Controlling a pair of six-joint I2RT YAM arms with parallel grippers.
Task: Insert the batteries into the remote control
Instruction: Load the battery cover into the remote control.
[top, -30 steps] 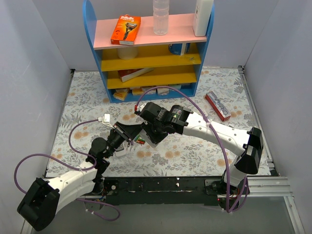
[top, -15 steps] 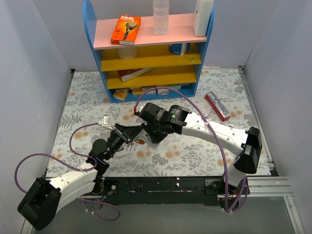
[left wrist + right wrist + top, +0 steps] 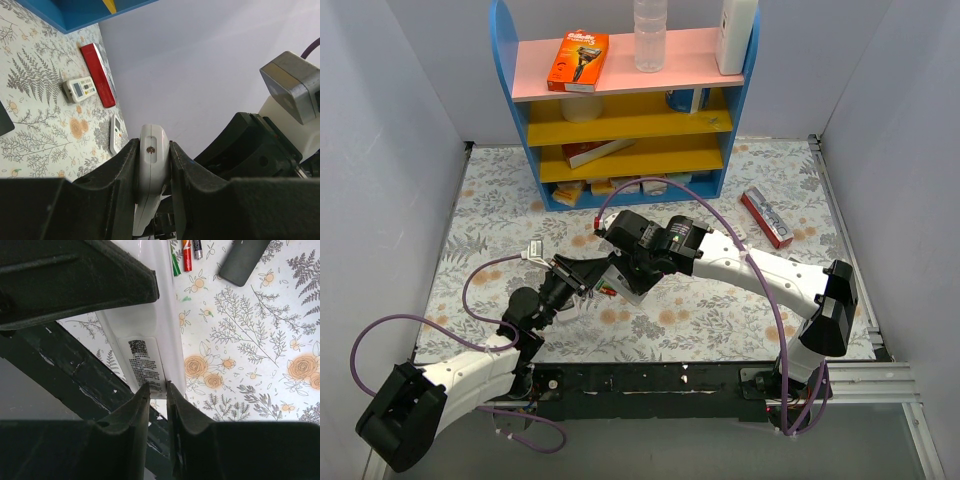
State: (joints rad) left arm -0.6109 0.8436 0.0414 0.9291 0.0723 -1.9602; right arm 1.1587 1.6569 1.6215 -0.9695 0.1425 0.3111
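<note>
Above the worktop (image 3: 260, 365), the left hand (image 3: 152, 146) is clamping a white remote (image 3: 151, 172); the right hand (image 3: 157, 390) is sitting almost closed at its labelled end, grip unclear. The batteries (image 3: 187, 255) are lying near the black remote control (image 3: 245, 260).

The top external camera looked steeply down from above and behind the arm bases over the whole table (image 3: 720, 320) and shelf (image 3: 660, 155). The left wrist camera sat close behind the left gripper (image 3: 152, 146), facing the right wall (image 3: 200, 75); the right wrist camera looked down closely. Both wrist views shared the white device (image 3: 150, 200); overhead and right wrist, the batteries (image 3: 186, 255).
</note>
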